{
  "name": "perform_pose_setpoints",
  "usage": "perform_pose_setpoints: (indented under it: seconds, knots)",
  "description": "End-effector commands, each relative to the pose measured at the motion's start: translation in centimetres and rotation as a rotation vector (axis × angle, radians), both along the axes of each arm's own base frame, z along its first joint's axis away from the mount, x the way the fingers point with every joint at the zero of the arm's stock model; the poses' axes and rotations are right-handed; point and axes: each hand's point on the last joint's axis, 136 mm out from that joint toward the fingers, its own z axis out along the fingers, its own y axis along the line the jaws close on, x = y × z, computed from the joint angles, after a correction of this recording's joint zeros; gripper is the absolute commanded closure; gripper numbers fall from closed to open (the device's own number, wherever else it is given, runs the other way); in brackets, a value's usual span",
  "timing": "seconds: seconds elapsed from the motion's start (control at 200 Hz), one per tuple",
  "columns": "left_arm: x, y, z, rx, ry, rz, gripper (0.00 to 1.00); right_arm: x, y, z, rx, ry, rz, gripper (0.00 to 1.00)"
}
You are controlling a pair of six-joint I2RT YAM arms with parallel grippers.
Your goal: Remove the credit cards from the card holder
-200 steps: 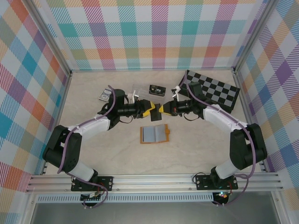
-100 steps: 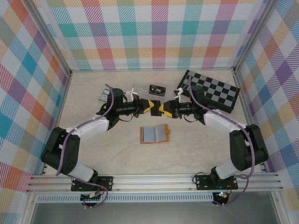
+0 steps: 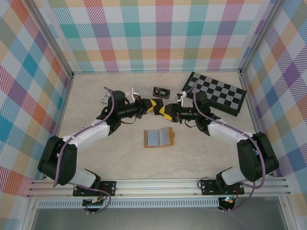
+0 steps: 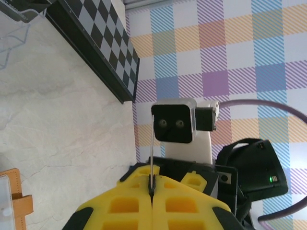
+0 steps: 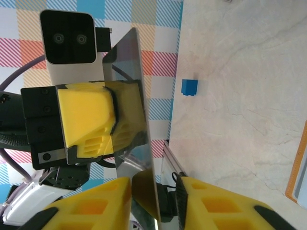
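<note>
Marble table (image 3: 201,148) bears one card holder (image 3: 159,138); left gripper (image 4: 152,188) pinches one card (image 5: 128,67).

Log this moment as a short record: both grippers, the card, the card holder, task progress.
left gripper: shut on a thin grey card, held off the table
right gripper: fingers apart, the card's edge between them, a gap showing on one side
holder: small orange-tan folding card holder with grey-blue inner panels, lying open on the beige table, apart from both grippers
far right: black-and-grey chessboard
progress: one card is out and sits between the two grippers
</note>
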Motion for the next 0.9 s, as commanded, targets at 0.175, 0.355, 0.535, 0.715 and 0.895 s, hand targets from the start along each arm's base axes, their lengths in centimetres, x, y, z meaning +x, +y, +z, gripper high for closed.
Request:
perform_pose_setpoints:
  seconds: [0.175,0.355,0.535,0.715,0.895]
  knots:
    - [-1.0,0.6,0.5,-0.021,0.014,0.041,1.00,0.1,-0.7,3.5,0.033,-0.122,-0.066,0.85]
    - [-1.3,1.5,-1.6,0.074,0.070,0.067,0.68,-0.5,-1.1,3.7,-0.064,-0.199,-0.036,0.98]
    - [-2.4,4.9,-6.6,0.373,0.199,0.133,0.19,-0.1,-3.3,2.9,-0.350,-0.364,-0.053,1.00]
    - [-3.3,9.7,-9.9,0.661,0.234,0.209,0.00,2.7,-5.9,1.7,-0.660,-0.562,-0.074,1.00]
    - [-3.4,12.0,-10.4,0.732,0.212,0.256,0.00,6.0,-5.3,2.4,-0.810,-0.793,0.062,1.00]
